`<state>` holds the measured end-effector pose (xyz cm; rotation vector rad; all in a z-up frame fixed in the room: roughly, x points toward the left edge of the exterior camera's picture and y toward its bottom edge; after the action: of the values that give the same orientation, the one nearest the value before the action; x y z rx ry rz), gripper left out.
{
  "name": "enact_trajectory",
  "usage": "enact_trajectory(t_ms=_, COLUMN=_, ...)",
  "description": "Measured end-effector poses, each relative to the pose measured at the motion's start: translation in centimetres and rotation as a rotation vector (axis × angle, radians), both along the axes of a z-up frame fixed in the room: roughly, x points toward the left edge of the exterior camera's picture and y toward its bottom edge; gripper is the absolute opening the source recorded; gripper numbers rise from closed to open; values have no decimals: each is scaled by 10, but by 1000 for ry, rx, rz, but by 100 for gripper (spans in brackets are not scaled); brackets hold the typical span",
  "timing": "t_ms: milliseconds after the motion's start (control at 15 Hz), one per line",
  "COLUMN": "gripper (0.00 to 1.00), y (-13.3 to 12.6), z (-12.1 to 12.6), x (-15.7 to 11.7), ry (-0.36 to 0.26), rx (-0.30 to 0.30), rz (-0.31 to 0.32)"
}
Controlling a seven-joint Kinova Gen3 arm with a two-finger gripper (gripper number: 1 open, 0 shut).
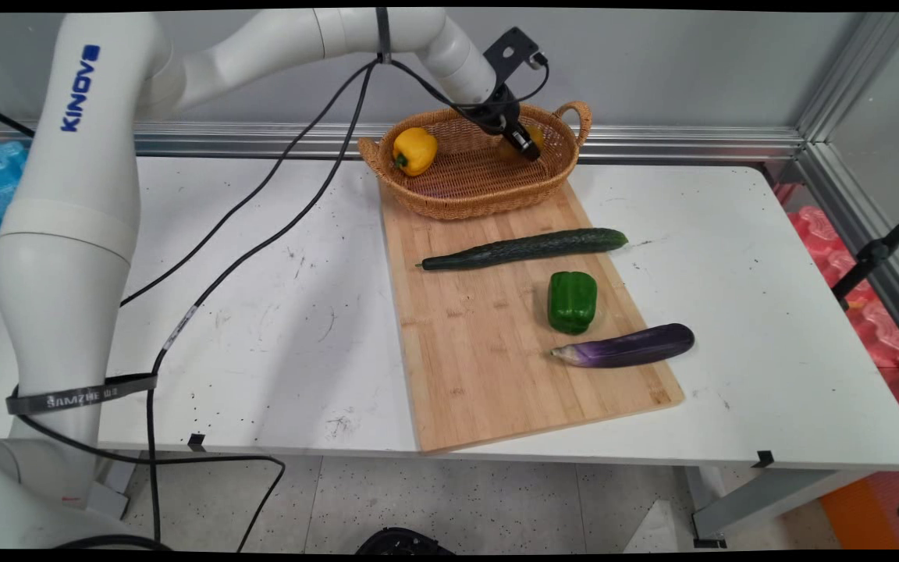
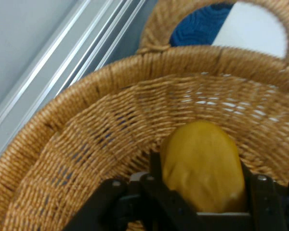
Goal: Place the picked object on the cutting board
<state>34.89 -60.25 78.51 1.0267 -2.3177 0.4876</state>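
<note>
My gripper [image 1: 526, 147] reaches down into the right half of a woven wicker basket [image 1: 449, 204] at the far end of a wooden cutting board [image 1: 481, 375]. In the hand view the gripper [image 2: 201, 169] is shut on a smooth yellow-orange fruit [image 2: 198, 144], with a black finger [image 2: 155, 166] pressed on each side. The fruit [image 1: 535, 138] hangs just above the basket's floor [image 2: 111, 144]. A yellow bell pepper [image 1: 413, 150] lies in the basket's left half, apart from the gripper.
On the board lie a long cucumber [image 1: 524, 249], a green bell pepper [image 1: 572, 301] and a purple eggplant [image 1: 626, 346] at the board's right edge. Black cables hang over the white table [image 1: 262, 328] on the left. An aluminium rail runs along the wall behind.
</note>
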Motion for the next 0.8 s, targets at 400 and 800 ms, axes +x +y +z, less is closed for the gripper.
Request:
enact_trajectory(t_ms=400, gripper=0, y=30, z=50, x=-15, ry=-29, rx=-19, rz=-61)
enact_trajectory(t_ms=800, gripper=0, y=79, z=97, x=-40, ry=-38, rx=-10, rz=-159)
